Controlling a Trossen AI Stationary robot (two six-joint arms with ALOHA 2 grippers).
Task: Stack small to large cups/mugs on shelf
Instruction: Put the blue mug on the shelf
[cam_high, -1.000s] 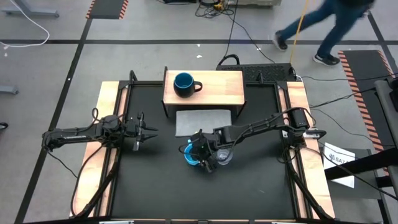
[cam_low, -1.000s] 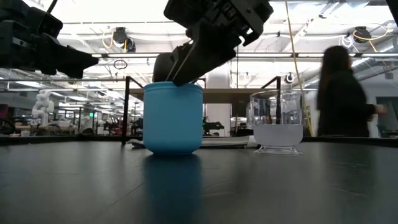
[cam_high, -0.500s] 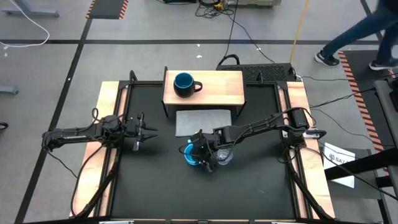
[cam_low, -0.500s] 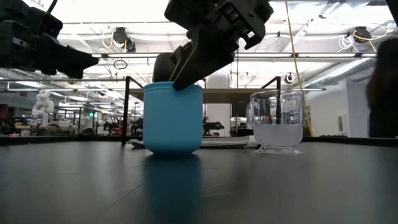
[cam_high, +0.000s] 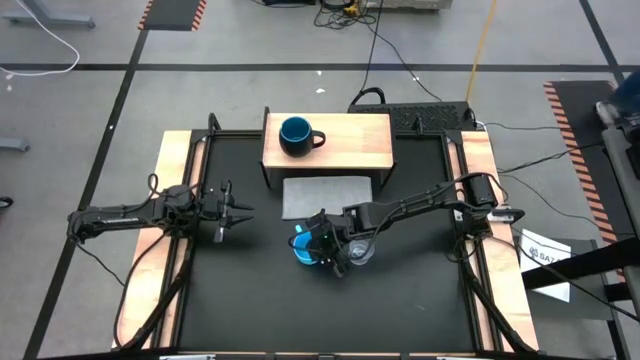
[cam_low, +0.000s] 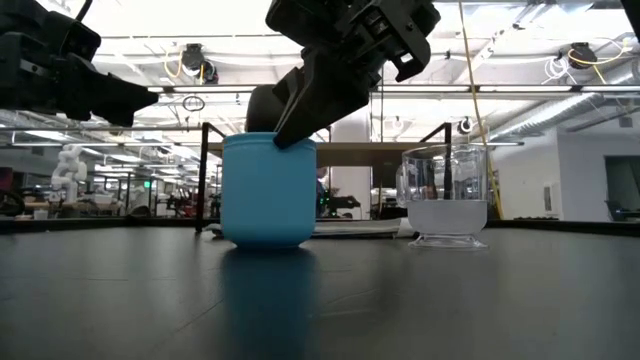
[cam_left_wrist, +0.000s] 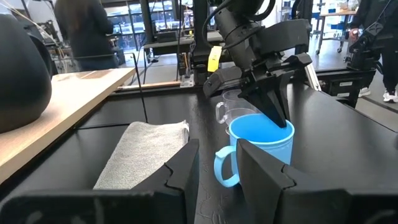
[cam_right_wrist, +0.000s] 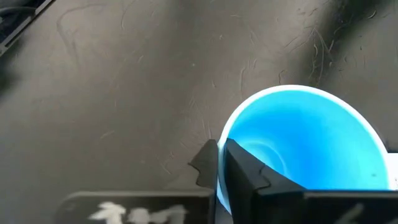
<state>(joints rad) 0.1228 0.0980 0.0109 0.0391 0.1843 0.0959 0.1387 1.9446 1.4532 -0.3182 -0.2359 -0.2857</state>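
Note:
The light-blue mug (cam_high: 303, 247) stands upright on the black table, its handle (cam_left_wrist: 222, 169) toward the left arm. My right gripper (cam_high: 322, 245) is shut on it. The small clear cup (cam_low: 447, 195) stands on its base just right of the mug. The dark navy mug (cam_high: 295, 133) sits on the wooden shelf (cam_high: 350, 140) at the far side. My left gripper (cam_high: 245, 212) hovers open at the table's left, pointing toward the blue mug, touching nothing. My right gripper pinches the light-blue mug's rim (cam_right_wrist: 231, 124) on the side facing the clear cup, one finger (cam_right_wrist: 249, 169) inside the mug and one (cam_right_wrist: 208, 163) outside. The fingers slant down from above and from the table's right. The mug stands upright, its base (cam_low: 265, 240) on the table.
A flat grey mat (cam_high: 327, 195) lies between the shelf and the mugs. The clear cup stands close beside my right gripper. Free black tabletop lies toward the near edge and between my left gripper and the blue mug.
My right gripper has shut on the blue mug's rim, one finger inside. The mug has slid a little toward the table's left, staying upright on the table. A person has walked out of view beyond the table.

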